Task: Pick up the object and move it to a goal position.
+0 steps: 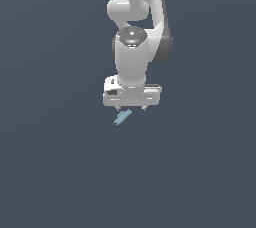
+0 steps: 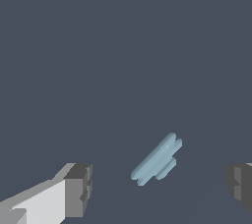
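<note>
- Light-blue flat bar, built of two parallel strips of unequal length, lies flat on the dark grey surface, free of all contact.
- Position relative to the claw: the bar sits just below the gripper and between the lines of its two fingertips, nearer the midpoint than either tip.
- Long axis: diagonal in both views, so it runs oblique to the line joining the fingers, neither along it nor square across it.
- Claw state: the jaws stand wide apart and hold nothing; the gap is much wider than the bar.
- Judgement: the grasp is not yet made. A wrist rotation to bring the closing line square across the bar's narrow width looks advisable before descent; otherwise the closing fingers may twist the thin part.
- No goal marker is visible.
</note>
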`<state>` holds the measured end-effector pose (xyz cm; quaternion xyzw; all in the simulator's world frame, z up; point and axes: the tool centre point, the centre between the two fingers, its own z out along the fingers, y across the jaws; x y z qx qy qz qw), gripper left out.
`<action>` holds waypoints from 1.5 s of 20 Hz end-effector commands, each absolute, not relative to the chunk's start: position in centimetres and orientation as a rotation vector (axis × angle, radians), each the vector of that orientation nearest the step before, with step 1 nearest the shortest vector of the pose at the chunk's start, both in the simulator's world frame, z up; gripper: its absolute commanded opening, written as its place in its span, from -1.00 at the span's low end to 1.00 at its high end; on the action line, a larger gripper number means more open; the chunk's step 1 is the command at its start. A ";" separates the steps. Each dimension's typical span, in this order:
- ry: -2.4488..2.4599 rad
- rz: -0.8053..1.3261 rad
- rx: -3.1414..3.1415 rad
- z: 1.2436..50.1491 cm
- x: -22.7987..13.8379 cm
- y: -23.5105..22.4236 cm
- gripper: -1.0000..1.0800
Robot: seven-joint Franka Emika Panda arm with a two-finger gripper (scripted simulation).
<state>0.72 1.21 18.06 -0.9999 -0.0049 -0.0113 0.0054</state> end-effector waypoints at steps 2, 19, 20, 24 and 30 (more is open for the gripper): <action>-0.015 -0.035 -3.131 18.1 0.7 1.2 0.92; 0.039 -0.052 -3.111 18.4 0.9 0.1 0.92; 0.057 -0.051 -3.111 18.2 0.8 0.1 0.92; 0.149 -0.045 -3.107 17.0 0.4 -0.1 0.92; 0.358 -0.031 -3.089 14.5 -0.7 -0.5 0.92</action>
